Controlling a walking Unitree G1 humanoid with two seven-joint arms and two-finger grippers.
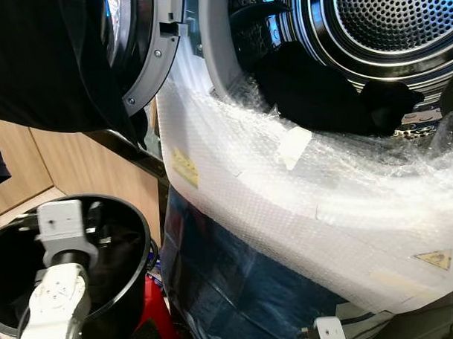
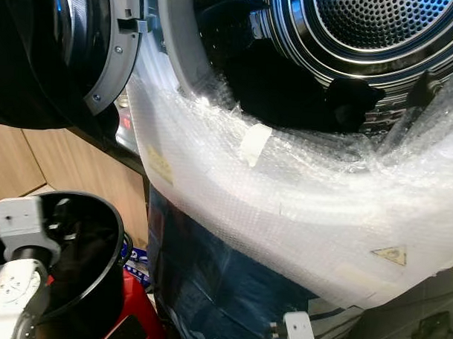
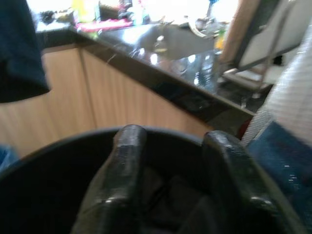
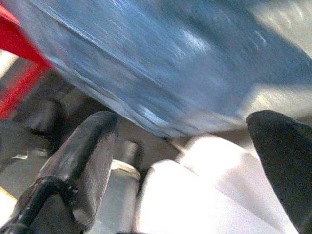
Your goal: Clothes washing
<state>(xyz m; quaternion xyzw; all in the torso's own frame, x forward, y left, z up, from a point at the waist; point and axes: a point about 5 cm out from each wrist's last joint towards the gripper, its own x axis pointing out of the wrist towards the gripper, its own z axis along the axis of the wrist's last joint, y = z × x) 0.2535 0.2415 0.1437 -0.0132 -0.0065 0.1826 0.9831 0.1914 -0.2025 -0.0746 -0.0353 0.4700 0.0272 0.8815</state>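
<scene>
- My left gripper (image 3: 170, 180) reaches down into the round black plastic laundry bucket (image 1: 131, 233) at about 7 o'clock in the head view, its two black fingers (image 3: 124, 170) parted with dark cloth between them; I cannot tell whether they have closed on anything yet.
- The front-loading washing machine, wrapped in clear bubble film (image 1: 285, 209), fills the frame from 12 to 4 o'clock, its grey-rimmed door (image 1: 152, 55) swung open at 11.
- Dark clothes (image 1: 318, 94) lie heaped at the lip of the perforated steel drum (image 1: 395, 26), at about 1 o'clock.
- The move ahead, as I judge it, turns on one line: bucket low at 7, drum mouth high at 1, so any load travels up and across toward my right (the left arm is the nearer one to the bucket).
- My right gripper (image 4: 185, 161) hangs low beside the machine's blue-filmed front, fingers spread wide and holding nothing.
- A dark garment (image 1: 44, 59) drapes at 10 o'clock, before the wood-toned cabinets (image 1: 77, 172).
</scene>
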